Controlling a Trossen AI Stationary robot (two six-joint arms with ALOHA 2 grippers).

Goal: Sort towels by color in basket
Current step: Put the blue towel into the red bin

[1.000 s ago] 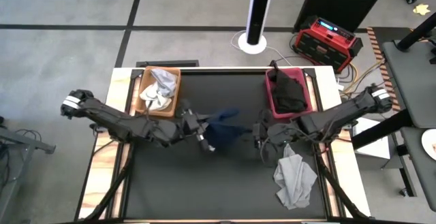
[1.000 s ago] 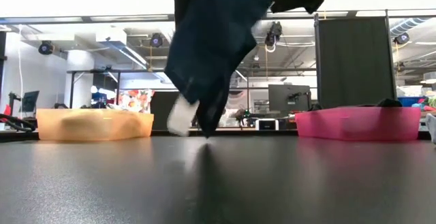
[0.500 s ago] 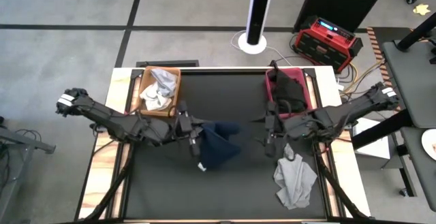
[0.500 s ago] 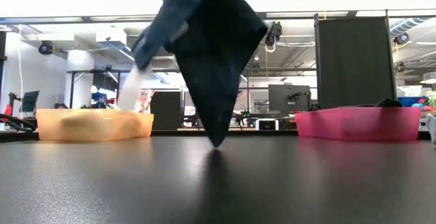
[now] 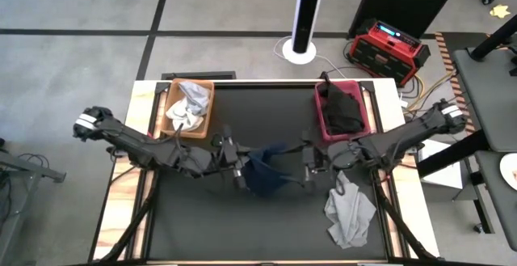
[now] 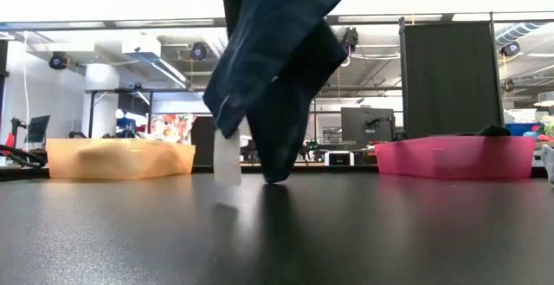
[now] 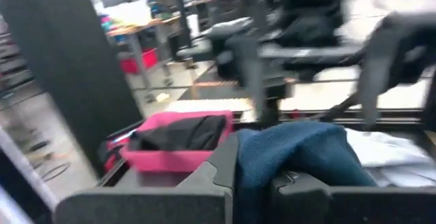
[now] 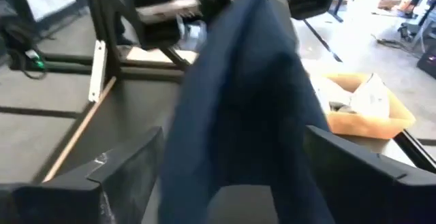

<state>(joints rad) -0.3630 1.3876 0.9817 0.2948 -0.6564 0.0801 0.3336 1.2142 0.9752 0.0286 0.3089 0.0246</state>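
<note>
A navy blue towel [image 5: 266, 173] hangs at the table's middle between my two grippers. My left gripper [image 5: 239, 166] is shut on it from the left. My right gripper [image 5: 305, 162] stands open at the towel's right side, its fingers [image 8: 129, 166] wide apart with the cloth [image 8: 238, 115] hanging between them; whether they touch it I cannot tell. A light grey towel [image 5: 349, 211] lies crumpled on the table at the near right. White and grey towels [image 5: 187, 108] fill the orange basket [image 5: 208, 124]. A black towel [image 5: 343, 111] lies in the pink basket [image 5: 320, 120]. My left gripper pinches the navy towel's upper part [image 7: 272, 157] between its two fingers, coming level from the table's left. How many layers it has does not show. The towel hangs slack below the fingers, and its lowest tip [image 6: 277, 178] reaches the table top.
The orange basket stands at the far left and the pink basket at the far right of the black table top [image 5: 242, 225]. A white tag [image 6: 227, 162] dangles from the navy towel. A red device [image 5: 386, 46] and a white pole base [image 5: 300, 52] stand beyond the far edge.
My right gripper has opened and let go of the navy towel, drawn a little toward the right edge, then come back to the cloth with its fingers apart. The towel, held by my left gripper, has swung toward the left and back, its lower tip staying near the table.
</note>
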